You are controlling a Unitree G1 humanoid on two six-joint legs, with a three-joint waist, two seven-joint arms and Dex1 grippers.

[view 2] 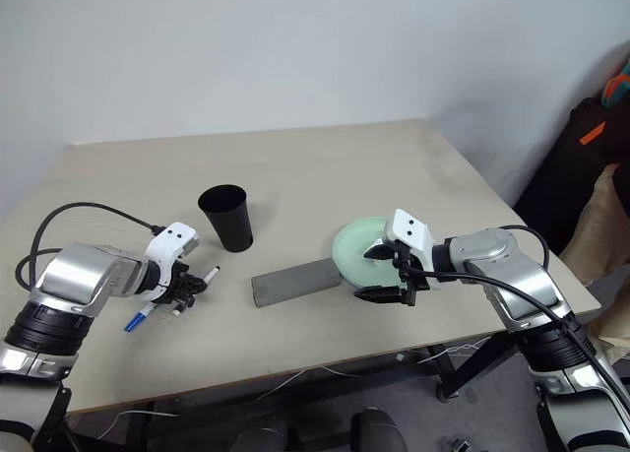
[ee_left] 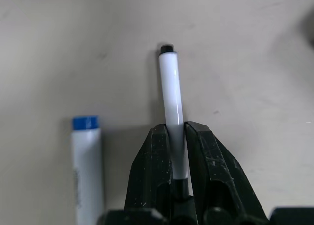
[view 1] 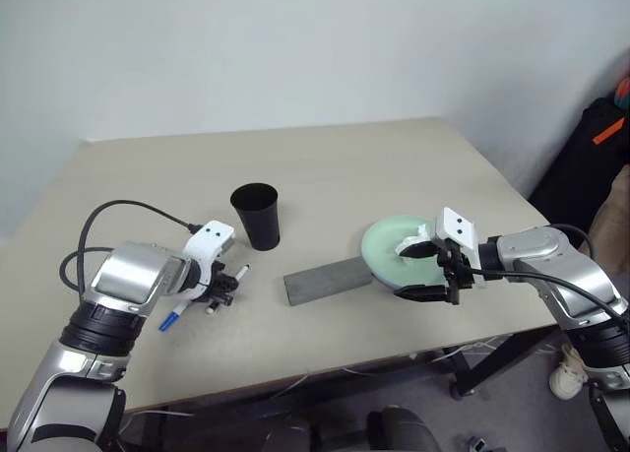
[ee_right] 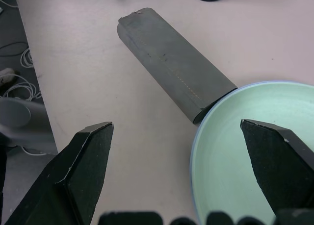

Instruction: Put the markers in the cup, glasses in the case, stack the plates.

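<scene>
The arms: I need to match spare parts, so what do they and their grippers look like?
Both arms have silver metallic shells with black ribbed joint rings. Each wrist carries a white block with two small dark dots, and a black cable loops from it back along the arm. The left gripper and right gripper each have two black, wedge-shaped, scuffed fingers.
</scene>
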